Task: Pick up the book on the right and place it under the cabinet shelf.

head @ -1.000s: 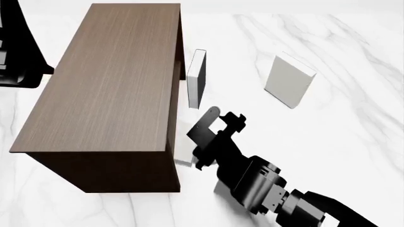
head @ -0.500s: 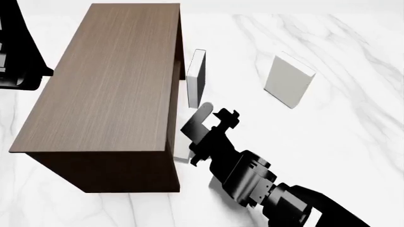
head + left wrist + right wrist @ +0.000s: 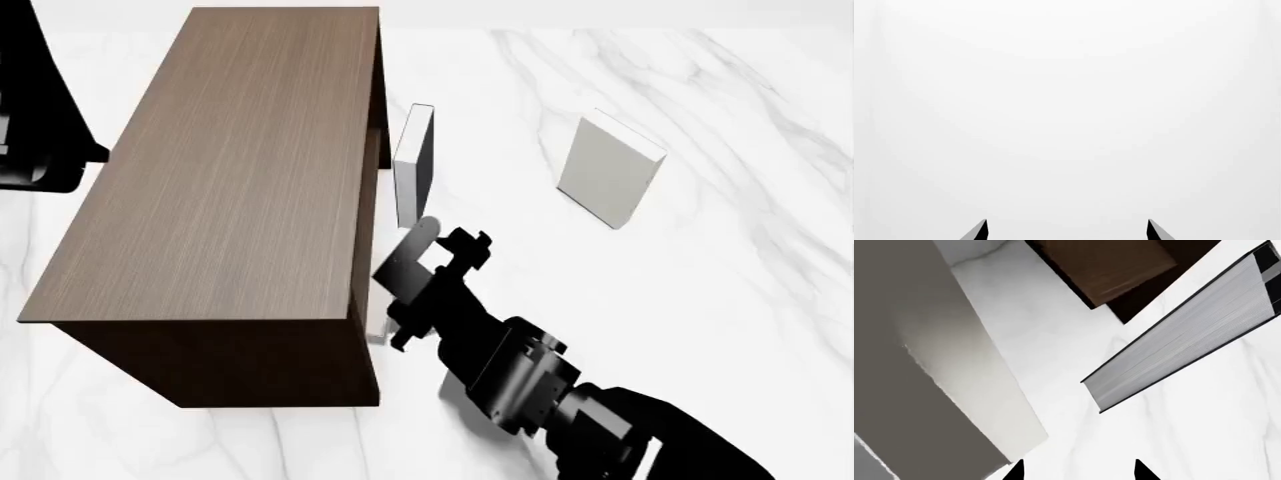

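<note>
The cabinet shelf point(image 3: 227, 170) is a long dark brown box on the left. The book point(image 3: 375, 326) is a pale slab at the cabinet's near right edge, mostly hidden by the cabinet and my right arm. In the right wrist view the book point(image 3: 954, 370) lies just beside one fingertip, not between the two. My right gripper point(image 3: 438, 248) is open and pressed close against the book's outer side. Nothing sits between the tips of the right gripper point(image 3: 1079, 471). My left gripper point(image 3: 1066, 232) is open over blank white.
A slim book with a dark face point(image 3: 416, 165) stands on edge by the cabinet's right side, its page edge point(image 3: 1181, 340) close ahead of my right gripper. Another pale book point(image 3: 611, 172) stands farther right on the white marble floor point(image 3: 721, 300). My left arm point(image 3: 40, 110) is at the far left.
My right gripper has moved left toward the cabinet. The pale book beside it has slid farther under the cabinet edge, so less of it shows.
</note>
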Tool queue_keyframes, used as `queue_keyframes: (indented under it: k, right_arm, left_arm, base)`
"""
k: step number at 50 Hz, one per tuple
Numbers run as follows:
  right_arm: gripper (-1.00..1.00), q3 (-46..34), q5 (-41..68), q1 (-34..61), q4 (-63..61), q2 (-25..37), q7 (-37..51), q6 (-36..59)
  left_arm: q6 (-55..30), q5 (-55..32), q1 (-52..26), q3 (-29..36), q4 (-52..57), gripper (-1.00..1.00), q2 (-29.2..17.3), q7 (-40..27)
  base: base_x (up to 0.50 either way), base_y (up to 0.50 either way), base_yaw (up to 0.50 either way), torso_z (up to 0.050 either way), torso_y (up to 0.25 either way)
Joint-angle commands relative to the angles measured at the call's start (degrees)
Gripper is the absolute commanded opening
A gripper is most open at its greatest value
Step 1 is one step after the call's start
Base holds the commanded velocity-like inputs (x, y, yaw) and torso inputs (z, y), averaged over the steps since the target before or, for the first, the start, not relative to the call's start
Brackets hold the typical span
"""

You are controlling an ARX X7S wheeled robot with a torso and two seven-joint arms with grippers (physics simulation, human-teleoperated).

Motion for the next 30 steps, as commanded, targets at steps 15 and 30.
queue_keyframes:
  k: [15, 30]
  right_arm:
    - [1.00, -5.3, 13.4, 0.4, 3.0, -1.4, -4.7, -12.5]
    - [1.00, -12.4, 16.1, 3.5, 7.8, -1.6, 5.9, -7.8]
  left_arm:
    - [0.4, 0.3, 0.4, 0.1, -0.1, 1.00, -0.4, 0.0]
    - [0.9, -0.9, 1.2, -1.9, 0.0, 1.00, -1.4, 0.1]
  base:
    - [0.00, 0.00, 0.00, 0.000, 0.000]
    - [0.00, 0.00, 0.00, 0.000, 0.000]
